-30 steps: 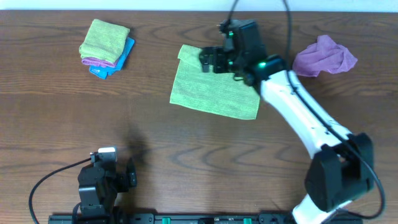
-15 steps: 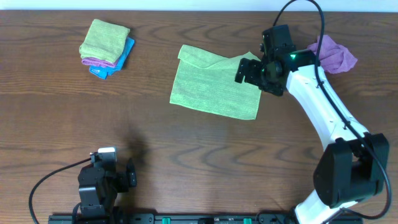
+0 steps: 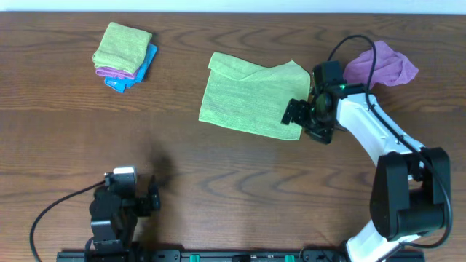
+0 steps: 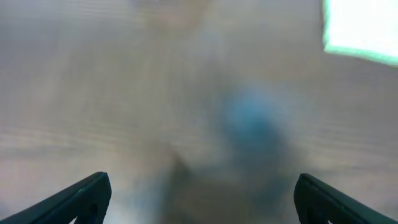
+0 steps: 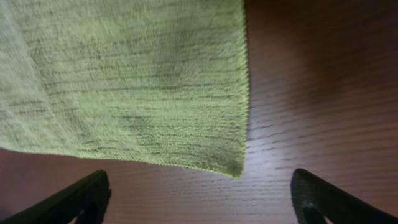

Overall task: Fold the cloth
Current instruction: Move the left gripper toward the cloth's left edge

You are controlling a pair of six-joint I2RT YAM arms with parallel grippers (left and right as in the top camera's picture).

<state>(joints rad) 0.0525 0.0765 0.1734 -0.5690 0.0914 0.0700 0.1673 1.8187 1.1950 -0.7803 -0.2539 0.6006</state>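
A light green cloth point(image 3: 251, 94) lies flat on the wooden table, its top left edge folded over. In the right wrist view the cloth point(image 5: 124, 81) fills the upper left, with a corner just ahead of the fingers. My right gripper point(image 3: 297, 116) point(image 5: 199, 199) is open and empty, low over the table at the cloth's near right corner. My left gripper point(image 3: 135, 198) point(image 4: 199, 199) is open and empty, parked at the table's front left; its view is blurred.
A crumpled purple cloth point(image 3: 380, 67) lies at the back right, behind the right arm. A stack of folded cloths, green on purple on blue point(image 3: 124, 52), sits at the back left. A cable runs from the left arm's base.
My right gripper has moved from the cloth's top edge rightward and down to its near right corner. The cloth's upper right part now lies flat. The left arm has barely moved.
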